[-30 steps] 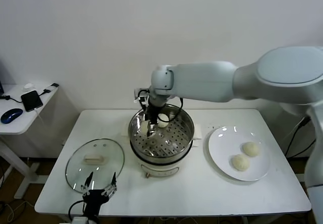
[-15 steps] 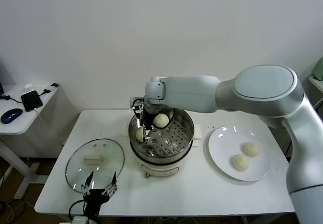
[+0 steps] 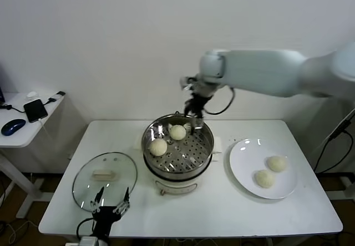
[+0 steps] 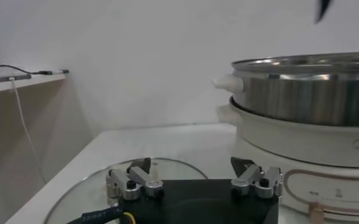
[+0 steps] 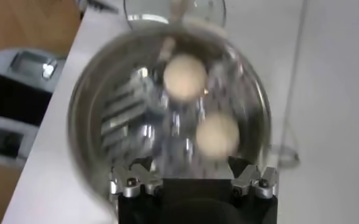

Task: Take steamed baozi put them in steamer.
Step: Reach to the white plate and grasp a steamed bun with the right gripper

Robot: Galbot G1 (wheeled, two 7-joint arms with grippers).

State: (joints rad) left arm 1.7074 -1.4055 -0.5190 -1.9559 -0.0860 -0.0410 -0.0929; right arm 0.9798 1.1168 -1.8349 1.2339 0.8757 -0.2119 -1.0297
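Observation:
The steel steamer (image 3: 178,165) stands mid-table on its cream base. Two baozi lie on its perforated tray, one at the left (image 3: 158,147) and one at the back (image 3: 177,132). Both show in the right wrist view, one farther (image 5: 184,75) and one nearer (image 5: 217,136). Two more baozi, one (image 3: 275,163) and another (image 3: 264,178), lie on the white plate (image 3: 244,157) at the right. My right gripper (image 3: 193,121) is open and empty above the steamer's back rim. My left gripper (image 3: 110,210) is open and empty, parked low at the table's front edge by the lid.
A round glass lid (image 3: 104,173) with a white handle lies on the table left of the steamer. It also shows in the left wrist view (image 4: 94,189), with the steamer (image 4: 301,97) beyond. A side table (image 3: 22,125) with a phone and mouse stands at the far left.
My right gripper has let go of a baozi at the tray's left side, then risen and swung right to the steamer's back rim. The left arm has not moved.

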